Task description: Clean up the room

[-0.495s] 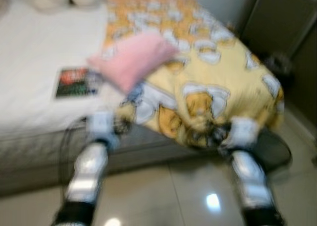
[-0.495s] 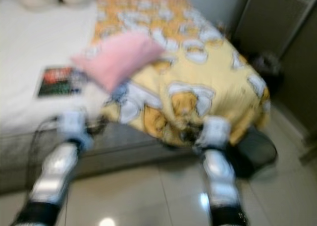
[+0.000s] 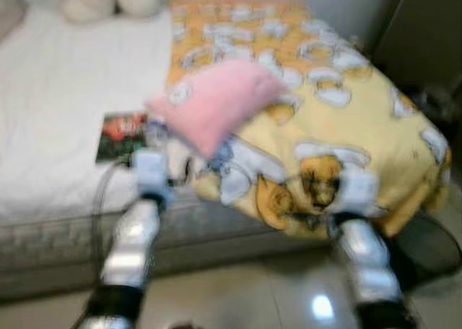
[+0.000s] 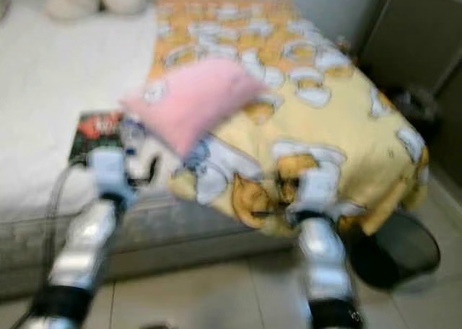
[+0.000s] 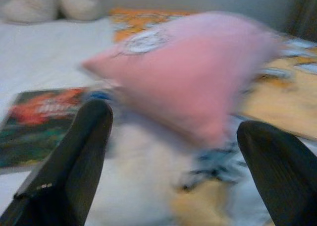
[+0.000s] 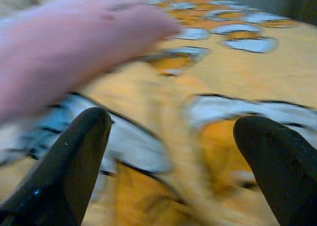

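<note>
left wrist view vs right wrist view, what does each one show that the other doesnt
The left wrist view alone has the book lying flat on the white sheet, with pale plush toys at the far end of the bed. The right wrist view alone has a close stretch of the yellow bear-print blanket ahead of the right gripper. Both take in the pink pillow resting on that blanket, and in each the two black fingers stand wide apart, as with the left gripper.
</note>
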